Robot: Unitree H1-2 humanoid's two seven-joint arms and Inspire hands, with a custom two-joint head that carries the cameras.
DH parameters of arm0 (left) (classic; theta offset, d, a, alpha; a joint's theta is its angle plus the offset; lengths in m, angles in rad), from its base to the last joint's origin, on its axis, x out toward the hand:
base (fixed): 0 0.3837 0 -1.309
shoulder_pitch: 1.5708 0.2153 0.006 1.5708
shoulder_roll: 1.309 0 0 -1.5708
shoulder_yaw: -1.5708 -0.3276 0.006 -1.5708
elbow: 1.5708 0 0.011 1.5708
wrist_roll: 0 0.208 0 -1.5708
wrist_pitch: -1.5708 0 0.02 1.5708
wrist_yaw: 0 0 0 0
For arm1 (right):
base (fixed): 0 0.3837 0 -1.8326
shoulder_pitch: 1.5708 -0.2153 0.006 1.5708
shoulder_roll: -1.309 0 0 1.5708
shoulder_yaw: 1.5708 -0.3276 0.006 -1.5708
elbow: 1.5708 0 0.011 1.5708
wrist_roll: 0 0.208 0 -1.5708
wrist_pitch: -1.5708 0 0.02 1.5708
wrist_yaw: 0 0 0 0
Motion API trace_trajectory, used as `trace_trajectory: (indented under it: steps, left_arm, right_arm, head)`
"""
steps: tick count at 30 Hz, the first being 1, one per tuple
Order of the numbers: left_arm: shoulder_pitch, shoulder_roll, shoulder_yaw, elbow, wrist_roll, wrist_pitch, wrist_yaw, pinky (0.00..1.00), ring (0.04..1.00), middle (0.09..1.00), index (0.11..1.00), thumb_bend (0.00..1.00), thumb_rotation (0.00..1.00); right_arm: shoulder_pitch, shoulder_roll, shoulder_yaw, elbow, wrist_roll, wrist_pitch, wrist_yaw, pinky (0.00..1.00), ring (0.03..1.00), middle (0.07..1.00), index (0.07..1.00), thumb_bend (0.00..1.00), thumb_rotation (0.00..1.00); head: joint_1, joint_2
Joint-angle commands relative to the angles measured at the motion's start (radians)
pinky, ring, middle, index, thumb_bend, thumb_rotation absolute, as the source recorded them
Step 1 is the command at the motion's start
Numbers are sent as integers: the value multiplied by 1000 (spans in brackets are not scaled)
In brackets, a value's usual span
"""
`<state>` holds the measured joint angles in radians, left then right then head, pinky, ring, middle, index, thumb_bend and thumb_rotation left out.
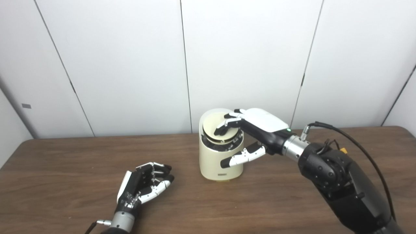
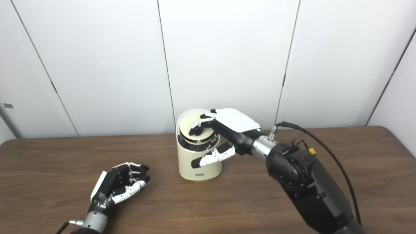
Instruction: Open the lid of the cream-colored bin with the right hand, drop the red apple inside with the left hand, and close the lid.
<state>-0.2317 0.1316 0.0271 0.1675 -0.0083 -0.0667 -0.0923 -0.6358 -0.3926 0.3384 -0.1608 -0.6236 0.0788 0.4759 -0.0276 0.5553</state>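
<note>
— Two hands out: right hand (image 1: 256,130) atop the cream bin (image 1: 221,162), fingers spread on the tilted lid (image 1: 217,125), gripping nothing.
— Left hand (image 1: 144,185)?
— Held loosely curled, empty, just above the brown wooden table (image 1: 65,169). White panelled wall (image 1: 130,65) behind. No apple visible.

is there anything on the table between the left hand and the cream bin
No. Between the left hand and the cream bin only bare brown table shows, in both eye views. No apple is visible there.
</note>
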Motion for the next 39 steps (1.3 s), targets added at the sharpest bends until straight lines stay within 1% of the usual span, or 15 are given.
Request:
trace_trajectory:
  steps: [1,5,10,15,19,21,24,26,27,31,33,34,36,37,39]
  left_arm:
    - [-22,7,4,-32,-5,-15,1,410,587,665,498,504,67]
    - [-21,6,3,-39,5,-4,9,414,591,665,498,505,69]
    - [-18,0,4,-48,-2,7,7,405,593,668,498,506,69]
    - [-18,-3,2,-48,4,7,11,403,590,662,498,506,69]
    - [-18,-3,3,-52,8,13,15,414,595,665,498,506,68]
    - [-18,-4,2,-54,7,16,14,416,597,668,498,506,68]
    - [-18,-4,3,-55,5,18,13,420,598,669,498,505,68]
    - [-19,-2,3,-52,6,14,12,419,598,670,498,505,68]
    - [-20,-1,3,-49,7,9,12,417,597,671,498,505,69]
    - [-21,0,2,-47,15,9,17,418,597,672,498,506,70]
    - [-21,1,2,-49,15,12,16,413,594,671,498,505,69]
    - [-22,1,2,-48,11,11,12,413,594,671,498,505,68]
    - [-23,2,4,-48,6,13,9,411,592,669,498,505,68]
    - [-23,3,3,-50,9,15,9,411,592,668,498,505,68]
    - [-24,4,4,-53,10,18,11,412,591,666,498,505,68]
  right_arm:
    - [-19,-20,-1,-7,-13,-27,-3,999,916,711,718,646,659]
    - [-15,-33,24,1,-51,-67,-4,982,910,715,721,661,636]
    - [-11,-47,50,29,-107,-151,-31,942,897,706,719,690,637]
    - [-21,-76,100,51,-225,-219,-42,942,904,705,723,715,665]
    - [-38,-99,146,57,-309,-235,8,992,920,717,729,730,696]
    - [-42,-102,154,55,-316,-231,30,999,912,719,727,752,716]
    - [-28,-85,114,42,-241,-220,13,991,916,719,728,745,704]
    - [-20,-68,71,31,-158,-212,-11,954,902,716,725,714,687]
    - [-16,-57,46,21,-122,-200,-21,958,899,718,728,692,669]
    - [-12,-13,-33,-4,-36,-151,-47,957,899,724,746,669,690]
    - [-14,-3,-63,-18,-12,-128,-49,974,939,784,795,633,701]
    - [-15,1,-77,-29,-4,-103,-39,978,951,807,814,622,706]
    - [-14,9,-104,-48,14,-55,-26,913,986,926,913,624,668]
    - [-12,15,-120,-55,25,-36,-29,902,991,946,930,625,657]
    - [-4,24,-152,-55,57,-11,-45,823,956,962,964,629,602]
  head:
    - [0,1]
    - [0,5]
    - [8,8]
    - [12,10]
    - [12,10]
    - [12,10]
    - [14,10]
    - [12,8]
    - [11,7]
    - [11,4]
    - [13,4]
    - [12,4]
    - [13,3]
    - [14,1]
    - [14,0]
